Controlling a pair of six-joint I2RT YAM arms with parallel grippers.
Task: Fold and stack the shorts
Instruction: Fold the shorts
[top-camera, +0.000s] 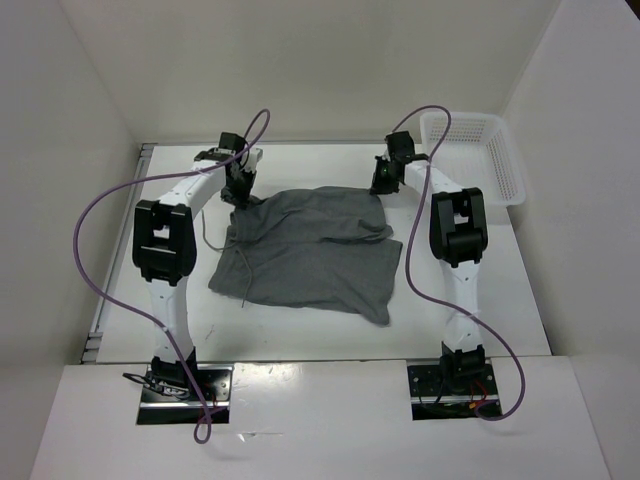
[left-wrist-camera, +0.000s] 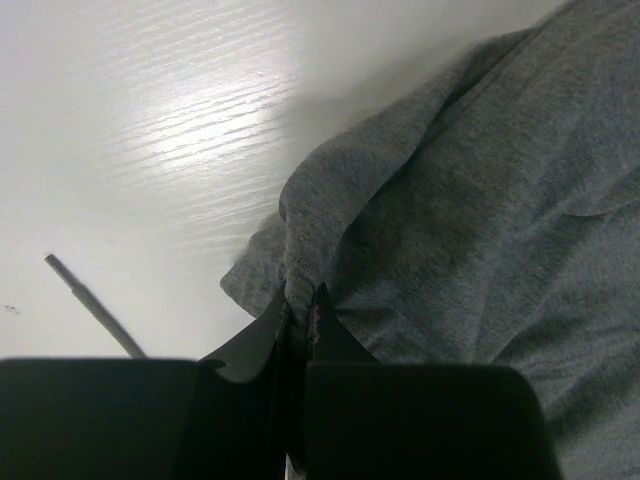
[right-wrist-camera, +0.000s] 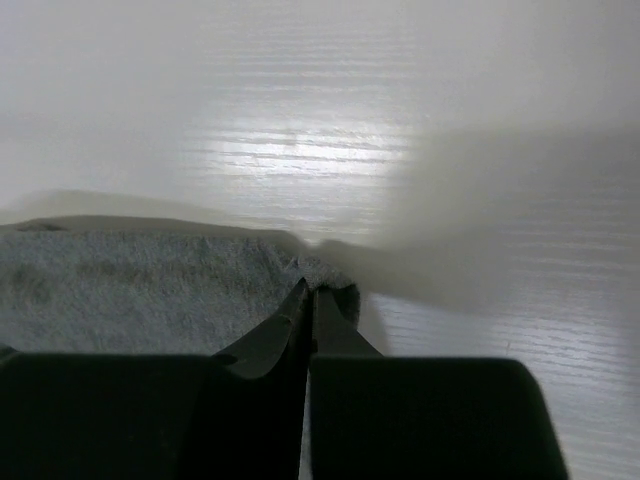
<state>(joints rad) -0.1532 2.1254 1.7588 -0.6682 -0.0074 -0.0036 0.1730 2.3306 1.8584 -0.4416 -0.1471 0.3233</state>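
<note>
The grey shorts (top-camera: 310, 250) lie spread out and rumpled in the middle of the table. My left gripper (top-camera: 243, 195) is at their far left corner. In the left wrist view it (left-wrist-camera: 300, 302) is shut on a bunched fold of the grey fabric (left-wrist-camera: 470, 220). My right gripper (top-camera: 381, 186) is at the far right corner. In the right wrist view its jaws (right-wrist-camera: 309, 292) are shut right at the corner of the shorts (right-wrist-camera: 130, 290), with fabric curling round the tips. A thin drawstring (left-wrist-camera: 95, 305) trails on the table beside the left corner.
A white mesh basket (top-camera: 478, 150) stands at the far right of the table. Purple cables (top-camera: 90, 250) loop off both arms. White walls close in the table at the back and sides.
</note>
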